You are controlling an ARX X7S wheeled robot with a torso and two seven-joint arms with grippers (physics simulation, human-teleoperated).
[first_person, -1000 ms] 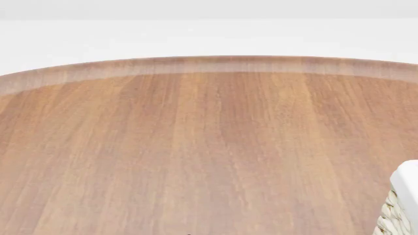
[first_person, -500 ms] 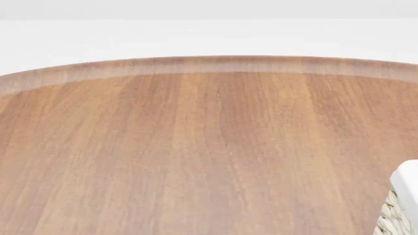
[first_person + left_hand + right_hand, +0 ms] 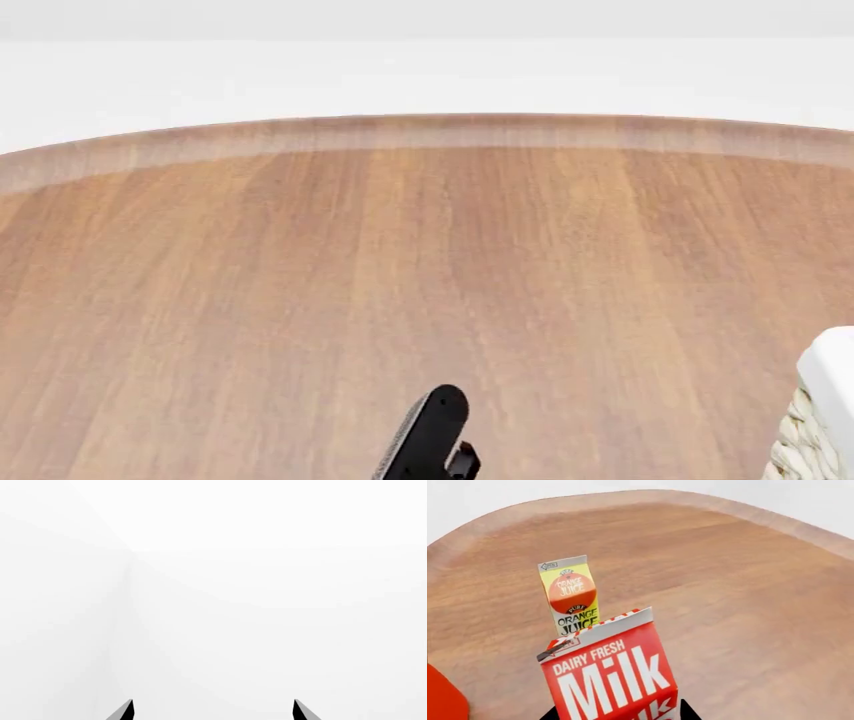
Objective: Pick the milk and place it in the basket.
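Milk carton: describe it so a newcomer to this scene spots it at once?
On the round wooden table, seen from the right wrist view, two cartons stand. The milk is the nearer one, red with big white "Milk" lettering; the orange juice carton behind it is yellow and orange.

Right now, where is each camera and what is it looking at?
Head view: high on the robot, looking down over the wooden table; a basket corner and a black arm part show.
Left wrist view: faces blank white; only the left gripper, fingertips apart.
Right wrist view: close to the milk, the Orange Juice carton behind; dark finger bits below.
Head and right wrist views share the table.
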